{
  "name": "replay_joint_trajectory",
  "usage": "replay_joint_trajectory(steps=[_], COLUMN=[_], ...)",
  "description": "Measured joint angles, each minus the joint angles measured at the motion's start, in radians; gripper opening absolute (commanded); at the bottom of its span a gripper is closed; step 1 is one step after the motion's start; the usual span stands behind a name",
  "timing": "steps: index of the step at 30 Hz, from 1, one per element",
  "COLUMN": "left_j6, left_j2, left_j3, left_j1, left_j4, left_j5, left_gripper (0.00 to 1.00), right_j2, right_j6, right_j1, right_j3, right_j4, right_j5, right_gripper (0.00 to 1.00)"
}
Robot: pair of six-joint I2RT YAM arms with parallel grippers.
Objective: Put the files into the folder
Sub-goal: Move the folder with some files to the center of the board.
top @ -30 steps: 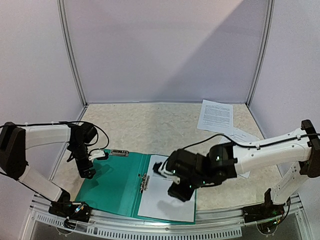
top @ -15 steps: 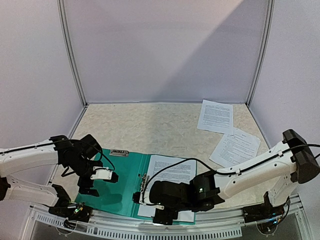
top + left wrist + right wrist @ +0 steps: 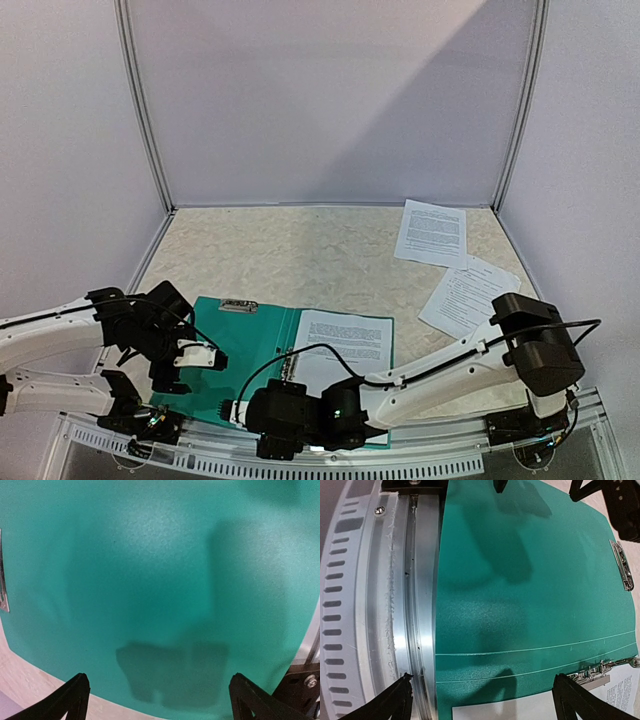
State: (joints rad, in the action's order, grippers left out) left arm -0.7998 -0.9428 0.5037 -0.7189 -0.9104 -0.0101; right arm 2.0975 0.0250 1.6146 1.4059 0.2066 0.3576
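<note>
A flat teal-green plastic folder (image 3: 225, 365) lies open on a beige speckled tabletop (image 3: 300, 250), close to the front edge and left of centre. Its near edge reaches the grey metal rail (image 3: 385, 605) that runs along the table's front. A silver metal clip (image 3: 288, 365) sits along the folder's spine, and a small metal strip (image 3: 238, 306) lies at the far edge of the left cover.

One white paper sheet with dense black print (image 3: 345, 345) rests on the folder's right half, its left edge beside the clip. Two more white printed sheets lie on the table at the back right, well apart from the folder. One is a far sheet (image 3: 432, 232) near the corner of the pale walls. The other is a tilted sheet (image 3: 470, 295) just in front of it.

The left gripper (image 3: 160, 702) is above the folder's left cover, which fills its wrist view with plain teal and a soft shadow. Its two black fingertips stand wide apart with nothing between them.

The right arm reaches low across the front of the table, and the right gripper (image 3: 487, 702) is over the folder's near edge, by the spine. Its fingers are also spread wide and hold nothing. Beneath it are the rail, the teal cover, the clip and a corner of the printed sheet. Whether either gripper touches the plastic cannot be told.
</note>
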Motion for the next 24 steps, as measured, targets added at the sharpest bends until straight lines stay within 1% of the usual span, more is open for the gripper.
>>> replay_joint_trajectory(steps=[7, 13, 24], left_j6=[-0.005, -0.022, -0.023], left_j2=[0.032, 0.017, -0.037], left_j3=[-0.002, -0.001, 0.029], left_j1=[0.051, 0.103, 0.111], left_j4=[0.0, 0.0, 0.001], left_j5=[-0.059, -0.074, -0.065], left_gripper=[1.0, 0.99, 1.0], right_j2=[0.066, 0.072, 0.051], right_j6=[0.032, 0.033, 0.024], right_j1=[0.0, 0.002, 0.012], right_j3=[0.095, 0.099, 0.081], right_j4=[0.061, 0.104, 0.146], right_j5=[0.036, 0.072, 0.12], right_gripper=[0.98, 0.98, 0.98])
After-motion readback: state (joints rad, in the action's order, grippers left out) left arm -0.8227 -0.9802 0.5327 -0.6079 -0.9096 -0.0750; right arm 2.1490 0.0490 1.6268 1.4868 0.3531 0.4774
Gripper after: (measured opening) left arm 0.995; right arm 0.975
